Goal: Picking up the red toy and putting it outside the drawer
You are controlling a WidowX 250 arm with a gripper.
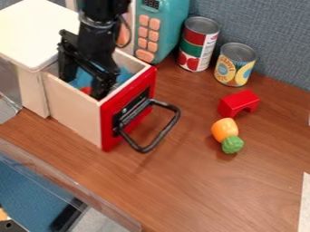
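Note:
My gripper (pixel 85 84) hangs down inside the drawer (pixel 74 112), its two fingers spread apart. A small bit of a red toy (pixel 86 90) is visible low in the drawer, between the fingers as seen from this side; most of it is hidden, and contact cannot be made out. Blue material (pixel 124 75) lies around it inside the drawer. The drawer stands pulled out, with a red front and a black handle (pixel 158 137).
On the wooden table (pixel 200 190) stand a red arch block (pixel 239 103), an orange and green toy vegetable (pixel 225 132) and two cans, one red and green (pixel 198 44), one yellow (pixel 235 65). A teal toy microwave (pixel 172 22) stands behind the drawer.

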